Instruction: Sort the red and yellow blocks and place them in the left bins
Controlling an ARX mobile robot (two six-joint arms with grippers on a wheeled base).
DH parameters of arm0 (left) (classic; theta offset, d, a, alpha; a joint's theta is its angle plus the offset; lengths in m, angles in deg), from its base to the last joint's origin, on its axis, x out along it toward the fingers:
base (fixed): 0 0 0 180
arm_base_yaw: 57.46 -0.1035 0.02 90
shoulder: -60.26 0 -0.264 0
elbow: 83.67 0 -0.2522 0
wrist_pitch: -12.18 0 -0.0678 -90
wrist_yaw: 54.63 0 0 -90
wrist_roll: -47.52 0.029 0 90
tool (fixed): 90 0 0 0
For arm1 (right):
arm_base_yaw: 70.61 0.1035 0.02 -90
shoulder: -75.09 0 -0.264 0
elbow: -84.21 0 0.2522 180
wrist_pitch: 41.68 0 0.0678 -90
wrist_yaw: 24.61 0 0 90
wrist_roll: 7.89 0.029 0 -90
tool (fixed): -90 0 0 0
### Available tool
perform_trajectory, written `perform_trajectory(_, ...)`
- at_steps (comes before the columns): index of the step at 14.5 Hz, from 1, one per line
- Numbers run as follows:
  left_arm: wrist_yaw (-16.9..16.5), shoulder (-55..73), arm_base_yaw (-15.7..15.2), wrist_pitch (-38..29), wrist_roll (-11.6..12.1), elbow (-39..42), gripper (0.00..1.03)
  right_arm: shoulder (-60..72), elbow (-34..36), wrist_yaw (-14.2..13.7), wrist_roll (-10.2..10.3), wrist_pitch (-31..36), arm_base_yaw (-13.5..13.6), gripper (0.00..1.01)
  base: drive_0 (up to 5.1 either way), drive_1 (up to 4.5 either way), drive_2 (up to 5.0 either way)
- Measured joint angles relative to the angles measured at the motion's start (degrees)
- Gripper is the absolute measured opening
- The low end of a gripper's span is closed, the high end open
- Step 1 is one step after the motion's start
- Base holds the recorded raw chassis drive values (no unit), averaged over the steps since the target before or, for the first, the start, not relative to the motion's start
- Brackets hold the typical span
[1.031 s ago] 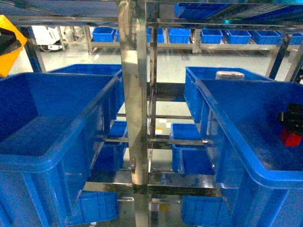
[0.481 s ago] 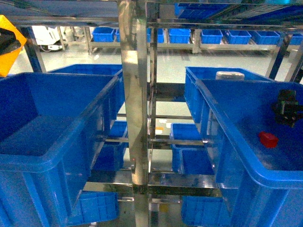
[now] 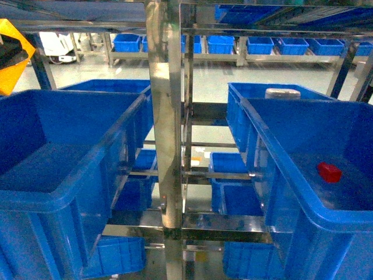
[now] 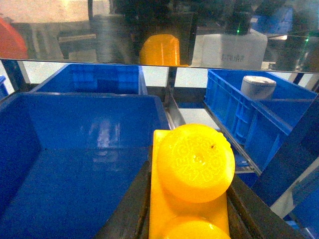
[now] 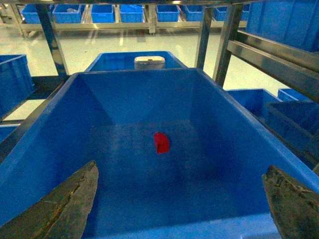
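The left gripper (image 4: 187,219) is clamped on the yellow brick (image 4: 192,184), its two dark fingers (image 4: 130,209) pressing the brick's long sides. The brick's round studs face the left wrist camera, the nearer stud filling the lower middle of that view. Brick and gripper hang above the near right corner of the large blue crate (image 4: 60,99); bare blue floor shows inside it. In the head view only an orange-yellow shape (image 3: 13,55) shows at the far left edge, above and behind that same crate (image 3: 76,192); whether it is the brick cannot be told from that view.

The right gripper (image 5: 182,209) stands wide apart, holding nothing: its two worn fingertips (image 5: 70,206) sit at the lower corners of the right wrist view, spread over the near rim of the right-hand crate (image 5: 35,149). The red cube (image 5: 161,142) lies on that crate's floor, about in the middle, touching neither wall nor finger. The head view shows the same red cube (image 3: 329,172) resting alone inside the right-hand crate (image 3: 274,157), across the steel rack post (image 3: 166,116) from the large blue crate. The right gripper itself is outside the head view.

Behind the right-hand crate sits a smaller blue bin (image 5: 124,59) holding a pale round container (image 5: 149,62), also seen in the head view (image 3: 282,92).
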Motion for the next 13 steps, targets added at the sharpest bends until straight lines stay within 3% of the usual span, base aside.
perform_trajectory(1,0.02,0.00,0.00,-0.04,0.00,0.00,0.27,-7.23,2.78,0.02,0.52,-3.61,-0.11,0.98,0.0,0.00,0.0)
perform_trajectory(2,0.04,0.00,0.00,0.02,0.00,0.00,0.27,-10.03,2.40,0.02,0.70,-2.62,-0.11,0.98,0.0,0.00,0.0)
perform_trajectory(5,-0.68,0.46,-0.55,2.43,0.26,0.04,0.27,-9.79,1.81,0.02,0.85,-3.10,-0.11,0.98,0.0,0.00,0.0)
perform_trajectory(8,-2.10,8.13,-4.26,3.50,0.15,0.42,0.27,-9.79,1.81,0.02,0.87,-2.97,-0.11,0.98,0.0,0.00,0.0)
perform_trajectory(10,-1.97,12.94,-6.43,0.81,0.48,0.04,0.27,-9.79,1.81,0.02,0.87,-2.97,-0.11,0.98,0.0,0.00,0.0)
perform_trajectory(13,-6.60,24.02,-10.38,-1.49,3.17,-5.75,0.27,-9.79,1.81,0.02,0.87,-2.97,-0.11,0.98,0.0,0.00,0.0)
